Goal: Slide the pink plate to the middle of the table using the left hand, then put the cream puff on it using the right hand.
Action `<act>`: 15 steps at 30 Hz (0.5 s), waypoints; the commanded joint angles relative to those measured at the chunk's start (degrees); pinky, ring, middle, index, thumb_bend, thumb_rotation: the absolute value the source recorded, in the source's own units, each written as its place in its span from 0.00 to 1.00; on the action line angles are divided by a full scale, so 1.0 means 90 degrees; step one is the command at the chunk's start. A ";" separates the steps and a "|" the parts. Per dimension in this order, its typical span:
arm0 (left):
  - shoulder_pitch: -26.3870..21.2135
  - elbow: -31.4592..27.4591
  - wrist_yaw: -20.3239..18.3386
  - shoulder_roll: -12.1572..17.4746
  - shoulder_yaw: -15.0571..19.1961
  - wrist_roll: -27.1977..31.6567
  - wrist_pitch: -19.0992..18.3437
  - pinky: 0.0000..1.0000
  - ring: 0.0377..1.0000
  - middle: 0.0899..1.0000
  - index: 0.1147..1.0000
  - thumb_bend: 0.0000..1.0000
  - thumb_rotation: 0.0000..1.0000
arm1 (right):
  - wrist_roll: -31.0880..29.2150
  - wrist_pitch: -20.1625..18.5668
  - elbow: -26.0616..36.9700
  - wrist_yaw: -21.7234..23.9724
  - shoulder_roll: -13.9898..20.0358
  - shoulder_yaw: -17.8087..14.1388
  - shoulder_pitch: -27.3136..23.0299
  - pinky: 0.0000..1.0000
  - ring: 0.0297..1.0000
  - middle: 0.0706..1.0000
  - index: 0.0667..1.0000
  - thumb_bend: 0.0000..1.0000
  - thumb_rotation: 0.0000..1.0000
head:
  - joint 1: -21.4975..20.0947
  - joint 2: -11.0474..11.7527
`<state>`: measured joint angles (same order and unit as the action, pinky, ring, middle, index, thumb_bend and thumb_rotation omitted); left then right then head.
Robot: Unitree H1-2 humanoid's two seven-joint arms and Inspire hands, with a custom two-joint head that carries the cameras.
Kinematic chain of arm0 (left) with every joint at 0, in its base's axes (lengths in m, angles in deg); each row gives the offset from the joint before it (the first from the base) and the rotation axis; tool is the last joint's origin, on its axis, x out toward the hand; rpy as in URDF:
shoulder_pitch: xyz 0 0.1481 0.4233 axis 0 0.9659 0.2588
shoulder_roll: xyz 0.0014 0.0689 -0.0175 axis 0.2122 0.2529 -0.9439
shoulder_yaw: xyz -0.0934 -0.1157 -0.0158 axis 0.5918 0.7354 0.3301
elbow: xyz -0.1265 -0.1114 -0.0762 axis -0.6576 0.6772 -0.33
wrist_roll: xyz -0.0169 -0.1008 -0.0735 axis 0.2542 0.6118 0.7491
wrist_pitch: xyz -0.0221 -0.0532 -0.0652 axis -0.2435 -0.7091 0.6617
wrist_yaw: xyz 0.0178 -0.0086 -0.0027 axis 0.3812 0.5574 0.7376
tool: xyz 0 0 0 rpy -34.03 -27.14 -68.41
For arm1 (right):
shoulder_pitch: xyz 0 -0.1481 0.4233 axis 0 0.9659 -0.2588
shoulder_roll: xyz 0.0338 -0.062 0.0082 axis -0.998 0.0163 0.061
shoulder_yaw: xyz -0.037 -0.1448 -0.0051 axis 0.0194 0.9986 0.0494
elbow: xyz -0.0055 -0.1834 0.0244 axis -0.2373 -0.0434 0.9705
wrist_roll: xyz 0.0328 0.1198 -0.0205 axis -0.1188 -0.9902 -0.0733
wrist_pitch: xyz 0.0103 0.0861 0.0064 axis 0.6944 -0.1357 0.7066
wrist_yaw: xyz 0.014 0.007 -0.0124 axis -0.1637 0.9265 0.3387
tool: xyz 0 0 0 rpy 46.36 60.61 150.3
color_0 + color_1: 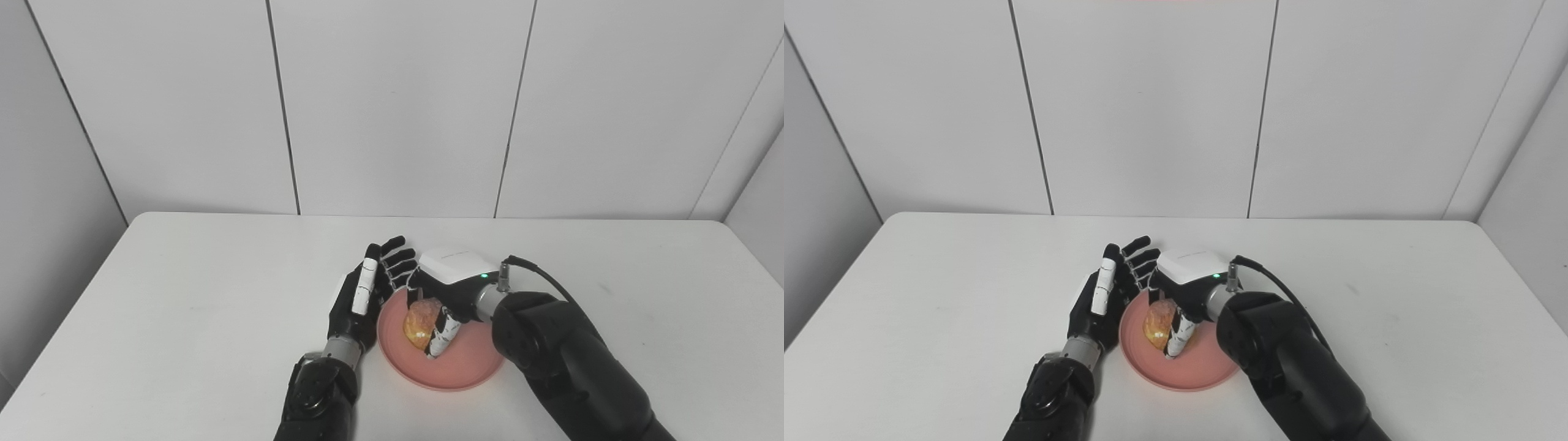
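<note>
The pink plate [456, 367] lies on the white table near its middle, close to the front. My right hand [444, 294] is over the plate and shut on the golden cream puff [420, 323], which sits low over the plate's left half; I cannot tell if it touches the plate. My left hand [367, 294] is open, fingers straight and apart, standing on edge just left of the plate's rim. In the right eye view the plate [1194, 370], the puff [1157, 324], the right hand [1182, 285] and the left hand [1105, 294] stand the same way.
The white table [184, 306] runs wide to both sides and back to a white panelled wall [398, 104]. My right forearm [563, 367] covers the plate's right side.
</note>
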<state>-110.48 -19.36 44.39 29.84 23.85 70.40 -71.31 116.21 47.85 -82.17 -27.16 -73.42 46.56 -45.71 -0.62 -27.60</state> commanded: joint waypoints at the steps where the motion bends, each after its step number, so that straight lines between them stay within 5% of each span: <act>1: 0.0605 0.0383 0.0021 -0.0065 -0.0038 -0.0041 -0.0134 0.73 0.75 0.73 0.72 0.96 0.85 | 0.0010 0.0125 0.0039 -0.0163 -0.0044 -0.0020 -0.0243 0.28 0.40 0.45 0.46 0.52 0.00 | 0.0004 -0.0007; 15: 0.0711 0.0179 -0.0051 -0.0077 -0.0010 -0.0021 -0.0228 0.72 0.76 0.72 0.74 0.95 0.84 | 0.0216 -0.0088 -0.0208 0.0135 -0.0104 0.0135 -0.0411 0.34 0.42 0.48 0.45 0.52 0.00 | -0.0081 -0.0067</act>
<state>-109.59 -20.90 44.23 29.77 23.90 69.77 -71.88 117.37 47.67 -85.29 -26.14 -74.18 48.11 -45.86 -1.41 -28.13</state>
